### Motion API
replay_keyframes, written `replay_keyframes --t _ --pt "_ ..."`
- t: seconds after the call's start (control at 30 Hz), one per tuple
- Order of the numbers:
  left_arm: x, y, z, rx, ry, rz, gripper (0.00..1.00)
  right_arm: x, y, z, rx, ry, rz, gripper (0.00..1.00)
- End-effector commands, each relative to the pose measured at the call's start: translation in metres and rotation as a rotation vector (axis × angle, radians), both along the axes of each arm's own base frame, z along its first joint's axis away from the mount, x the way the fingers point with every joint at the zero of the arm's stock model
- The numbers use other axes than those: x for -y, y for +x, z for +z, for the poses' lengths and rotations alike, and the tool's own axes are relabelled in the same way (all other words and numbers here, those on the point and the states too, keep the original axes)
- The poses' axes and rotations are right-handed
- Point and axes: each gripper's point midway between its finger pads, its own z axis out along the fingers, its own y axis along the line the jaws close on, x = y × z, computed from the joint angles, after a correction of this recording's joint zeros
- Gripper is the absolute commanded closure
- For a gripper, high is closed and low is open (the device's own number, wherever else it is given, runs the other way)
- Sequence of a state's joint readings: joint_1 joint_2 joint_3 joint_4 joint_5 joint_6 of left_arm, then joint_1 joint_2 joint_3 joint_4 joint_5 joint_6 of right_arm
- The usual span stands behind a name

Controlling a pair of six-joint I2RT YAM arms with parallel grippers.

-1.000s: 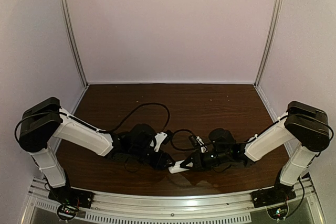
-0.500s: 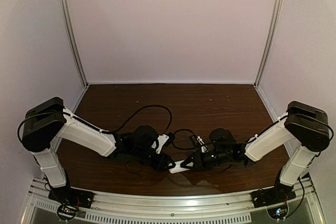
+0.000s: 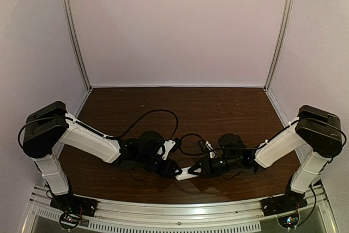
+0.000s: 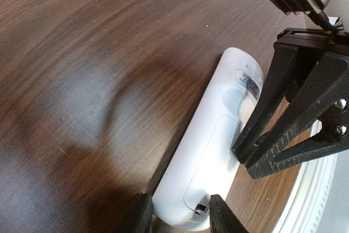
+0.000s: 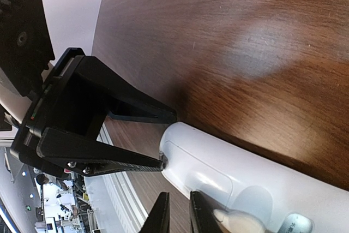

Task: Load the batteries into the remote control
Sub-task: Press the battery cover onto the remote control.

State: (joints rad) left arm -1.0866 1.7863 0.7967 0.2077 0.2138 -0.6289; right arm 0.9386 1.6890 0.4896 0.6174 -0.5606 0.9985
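Buttons and display of the remote control (image 4: 218,102) are hidden, because it lies with its back upward on the brown wooden table (image 4: 82,69), near the front edge, between the two arms. The left gripper (image 4: 181,217) is cut off in its own camera. Only the tips of its two fingers (image 4: 143,216) show, one on each side of the remote's nearer end, right at its edges. Whether they really press it, I cannot tell. What is under the battery cover (image 4: 212,173) is also hidden; the cover sits closed and its outline is a thin line in the back. Toward the end away from the left gripper there is a small label (image 4: 248,83) with dark print, too small to read. The remote is a slim, glossy white bar with rounded ends. The right gripper (image 4: 250,162) reaches in from the opposite side. Its fingers (image 4: 267,107) are almost together, with only a narrow slit and the remote's edge visible between them. The tips are at the remote's long edge beside the cover.
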Motion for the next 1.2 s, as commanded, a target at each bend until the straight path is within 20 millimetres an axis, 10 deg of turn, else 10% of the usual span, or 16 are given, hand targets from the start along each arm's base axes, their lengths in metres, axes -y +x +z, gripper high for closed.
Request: replay_keyframes --t 0.0,0.7,1.17 --pt "-0.021 -0.009 -0.029 -0.050 0.099 0.021 0.65 0.028 0.004 -0.040 -0.048 -0.149 -0.082 0.86" --pt "-0.025 -0.012 -0.024 -0.030 0.079 0.003 0.69 0.026 0.004 -0.039 -0.046 -0.149 -0.076 0.86" --pt "-0.023 0.006 0.074 0.279 -0.144 -0.045 0.29 0.007 0.010 0.001 0.015 -0.044 -0.040 0.82"
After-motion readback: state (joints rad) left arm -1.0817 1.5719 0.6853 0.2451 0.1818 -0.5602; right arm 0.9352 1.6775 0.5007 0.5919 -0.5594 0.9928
